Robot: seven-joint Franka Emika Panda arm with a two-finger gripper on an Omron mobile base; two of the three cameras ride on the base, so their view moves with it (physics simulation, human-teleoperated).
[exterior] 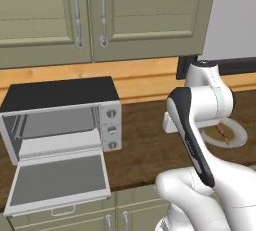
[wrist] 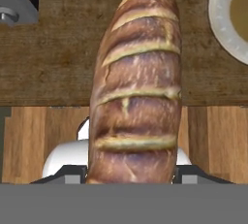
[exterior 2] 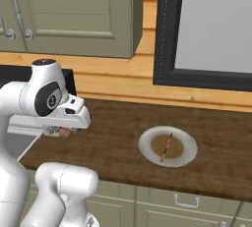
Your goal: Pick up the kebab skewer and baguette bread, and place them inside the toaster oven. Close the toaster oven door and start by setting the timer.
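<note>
The baguette bread [wrist: 138, 87], plump and golden-brown with pale score marks, is clamped between my fingers; my gripper [wrist: 131, 174] is shut on it above the wooden counter. In the right base view the gripper [exterior 2: 64, 131] hangs under the white hand with a brown end of the loaf [exterior 2: 66, 133] showing. The kebab skewer [exterior 2: 167, 146] lies on a white plate [exterior 2: 147, 145] to the right, also seen as the skewer [exterior: 223, 134]. The toaster oven [exterior: 60, 95] stands at the left, its door [exterior: 57, 180] folded down open and its cavity empty.
Three round knobs [exterior: 112, 129] run down the oven's right side. Upper cabinets [exterior: 100, 15] hang above the counter, and drawers line its front edge. A dark-framed panel [exterior 2: 211, 29] stands at the back right. Bare counter [exterior 2: 113, 137] lies between oven and plate.
</note>
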